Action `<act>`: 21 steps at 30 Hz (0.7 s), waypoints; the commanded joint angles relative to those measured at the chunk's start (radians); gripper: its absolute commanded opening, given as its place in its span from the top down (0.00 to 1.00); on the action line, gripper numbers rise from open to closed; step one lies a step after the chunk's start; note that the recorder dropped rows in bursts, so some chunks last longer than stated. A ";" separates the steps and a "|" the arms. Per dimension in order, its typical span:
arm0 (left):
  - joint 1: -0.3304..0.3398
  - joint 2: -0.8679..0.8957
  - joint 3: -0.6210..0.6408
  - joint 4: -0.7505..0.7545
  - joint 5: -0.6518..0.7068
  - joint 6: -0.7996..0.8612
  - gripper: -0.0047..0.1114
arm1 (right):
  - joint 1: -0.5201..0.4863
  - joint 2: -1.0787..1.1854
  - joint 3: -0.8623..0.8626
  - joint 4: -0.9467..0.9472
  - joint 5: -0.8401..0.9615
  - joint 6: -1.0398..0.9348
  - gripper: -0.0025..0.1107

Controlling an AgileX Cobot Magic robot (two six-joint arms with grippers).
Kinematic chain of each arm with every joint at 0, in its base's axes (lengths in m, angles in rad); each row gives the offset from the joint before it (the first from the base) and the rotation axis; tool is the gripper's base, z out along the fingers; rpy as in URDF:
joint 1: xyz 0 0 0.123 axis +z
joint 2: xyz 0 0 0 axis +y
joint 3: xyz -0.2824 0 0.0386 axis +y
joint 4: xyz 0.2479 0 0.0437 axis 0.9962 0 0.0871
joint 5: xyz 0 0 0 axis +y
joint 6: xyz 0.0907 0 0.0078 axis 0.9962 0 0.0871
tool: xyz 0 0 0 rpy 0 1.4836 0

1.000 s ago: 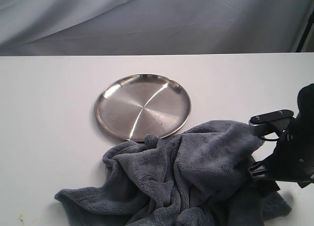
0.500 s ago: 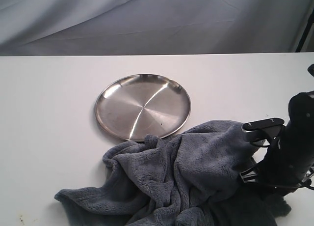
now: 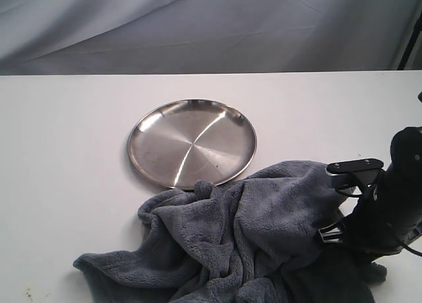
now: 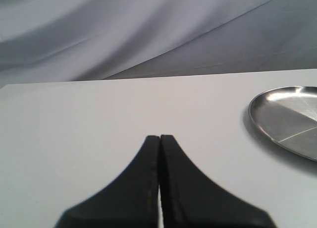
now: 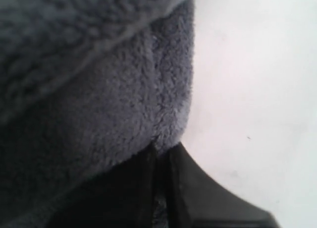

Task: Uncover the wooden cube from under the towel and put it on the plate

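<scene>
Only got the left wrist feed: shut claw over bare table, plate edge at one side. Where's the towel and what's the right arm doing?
Observer: The towel lies bunched in front of the plate, its far edge meeting the plate's near rim.
Operator: Right claw?
Observer: The right claw is shut on the towel's edge, at its right side in the exterior view.
Operator: Cube showing?
Observer: No wooden cube visible in any view; the towel presumably covers it.
</scene>
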 commanded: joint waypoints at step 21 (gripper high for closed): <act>0.002 -0.002 0.005 -0.008 -0.002 0.001 0.96 | 0.029 -0.530 0.012 0.671 -0.023 -0.507 0.98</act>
